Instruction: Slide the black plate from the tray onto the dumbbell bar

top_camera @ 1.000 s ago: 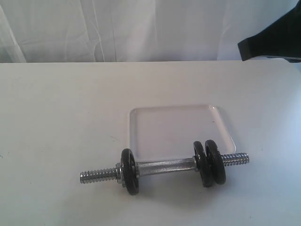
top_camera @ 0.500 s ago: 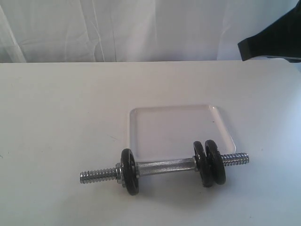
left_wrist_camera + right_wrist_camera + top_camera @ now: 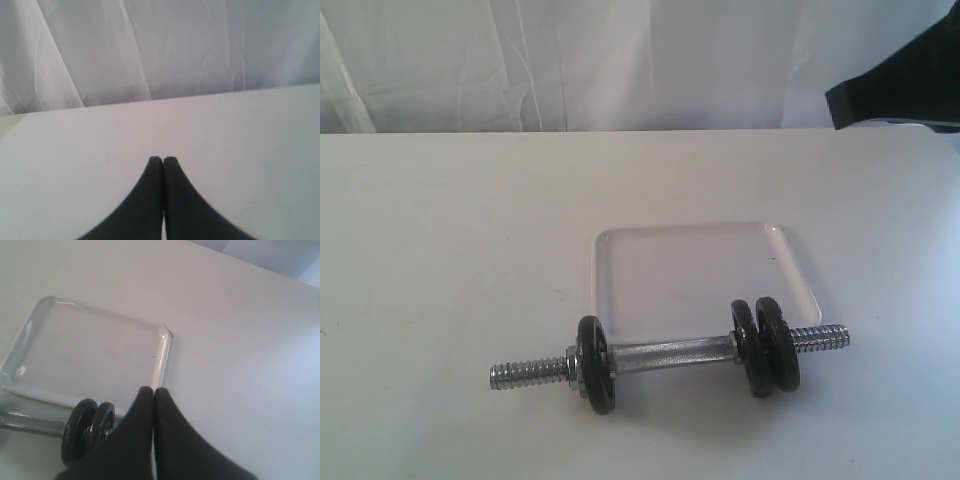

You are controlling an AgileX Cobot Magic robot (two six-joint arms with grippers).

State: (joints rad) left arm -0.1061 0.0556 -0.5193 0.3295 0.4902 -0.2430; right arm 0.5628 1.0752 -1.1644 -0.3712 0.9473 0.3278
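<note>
Looks done: shallow white plastic tray (image 3: 692, 229) holds nothing; small round matte black plate (image 3: 781, 345) sits on shiny chrome threaded dumbbell bar (image 3: 670, 355), rt end, touching twin disc (image 3: 745, 336), third disc (image 3: 596, 365) near left end. Left gripper (image 3: 162, 160) and right gripper (image 3: 153, 390) both pinched tight, empty, off the bar. Nothing in the way.

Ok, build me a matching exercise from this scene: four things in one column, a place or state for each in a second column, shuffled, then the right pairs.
Column one:
1. tray
2. dumbbell bar
3. left gripper
4. pair of black plates

Column two:
A. side by side on the bar, toward its right end in the exterior view
B. shut, holding nothing
C. white, with nothing in it
D. chrome, lying on the table along the tray's near edge

Pairs: 1-C, 2-D, 3-B, 4-A
</note>
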